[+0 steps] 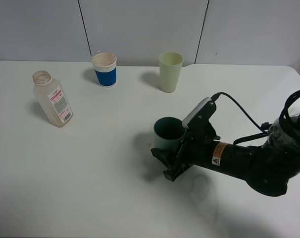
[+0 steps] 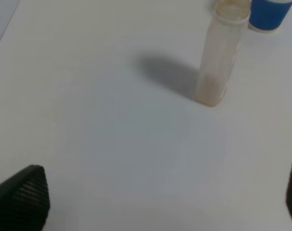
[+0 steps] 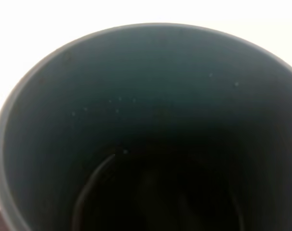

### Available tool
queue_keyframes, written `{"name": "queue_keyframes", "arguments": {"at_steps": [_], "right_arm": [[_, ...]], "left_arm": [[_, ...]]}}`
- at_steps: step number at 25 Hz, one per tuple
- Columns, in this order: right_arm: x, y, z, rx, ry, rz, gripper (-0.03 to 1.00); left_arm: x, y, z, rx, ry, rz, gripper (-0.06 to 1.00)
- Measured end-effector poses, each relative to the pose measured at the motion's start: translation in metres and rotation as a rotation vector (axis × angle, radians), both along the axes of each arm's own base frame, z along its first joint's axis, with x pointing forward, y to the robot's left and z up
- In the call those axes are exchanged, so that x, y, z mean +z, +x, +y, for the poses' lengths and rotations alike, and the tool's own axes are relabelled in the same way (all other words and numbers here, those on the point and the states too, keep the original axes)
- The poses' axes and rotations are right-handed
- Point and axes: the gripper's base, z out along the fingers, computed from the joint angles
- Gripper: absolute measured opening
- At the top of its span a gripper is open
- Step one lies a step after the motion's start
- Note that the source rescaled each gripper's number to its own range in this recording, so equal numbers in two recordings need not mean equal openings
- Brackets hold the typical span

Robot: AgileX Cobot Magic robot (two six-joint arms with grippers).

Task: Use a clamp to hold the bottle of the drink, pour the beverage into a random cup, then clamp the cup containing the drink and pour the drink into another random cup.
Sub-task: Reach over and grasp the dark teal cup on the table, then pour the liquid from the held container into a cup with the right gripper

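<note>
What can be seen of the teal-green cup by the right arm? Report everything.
The teal-green cup is a plain, slightly tapered tumbler, seemingly matte plastic, with a darker inside. It is upright, mouth open, right of centre over the white table; the gripper hides whether its base touches the table. The right gripper is shut on its lower body. The right wrist view looks into it: small droplets speck the inner wall, and something dark, probably liquid, lies at the bottom.
</note>
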Motion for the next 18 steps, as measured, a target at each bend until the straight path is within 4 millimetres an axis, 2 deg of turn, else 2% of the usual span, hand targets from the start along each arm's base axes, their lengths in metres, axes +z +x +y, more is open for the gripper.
{"name": "queue_keyframes", "arguments": {"at_steps": [8, 13, 18], "right_arm": [[0.025, 0.009, -0.012, -0.157, 0.006, 0.002, 0.01], [0.038, 0.018, -0.027, -0.243, 0.008, 0.011, 0.01], [0.05, 0.028, -0.052, -0.361, 0.028, 0.044, 0.01]], "left_arm": [[0.0, 0.0, 0.0, 0.0, 0.0, 0.001, 1.0], [0.0, 0.0, 0.0, 0.001, 0.001, 0.001, 1.0], [0.0, 0.0, 0.0, 0.001, 0.001, 0.001, 1.0]]}}
